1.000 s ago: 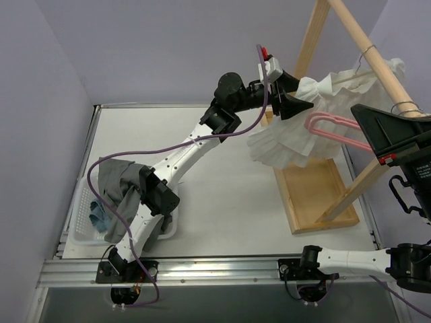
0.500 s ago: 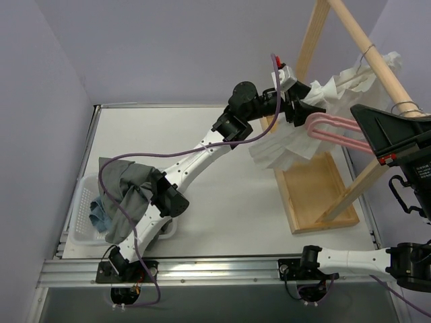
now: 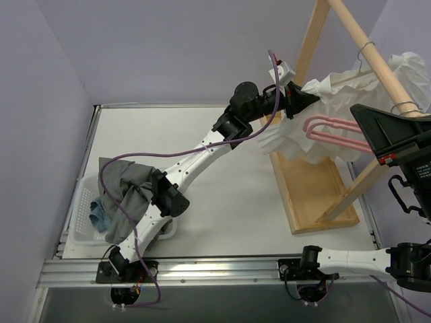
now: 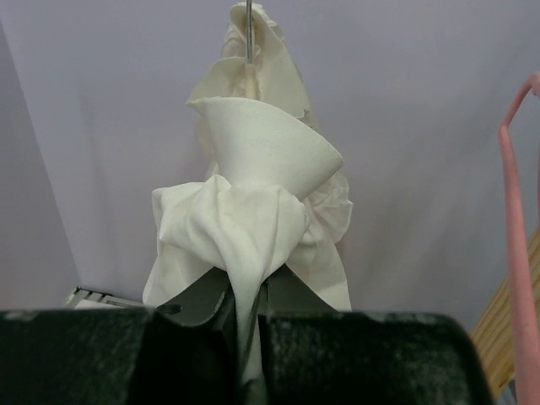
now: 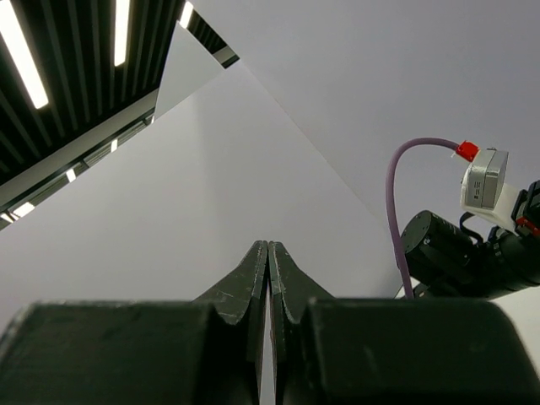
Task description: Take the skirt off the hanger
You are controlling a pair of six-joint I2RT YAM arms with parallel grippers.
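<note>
Left wrist view is showing the left jaws pinching the white skirt (image 4: 245, 219), which is hanging bunched on its wire hanger (image 4: 249, 25). To my eye, a tug is risking the hanger jumping off the wooden rail (image 3: 367, 50). Right jaws are resting closed, empty.

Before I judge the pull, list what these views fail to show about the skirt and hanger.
Left wrist: the bunched skirt, pinched in the left gripper, hides its hanger; only a wire hook shows.
Top external: the right arm and its black wrist cover the pink hanger's far end.
Right wrist: the right gripper points at wall and ceiling; no skirt in view.
</note>
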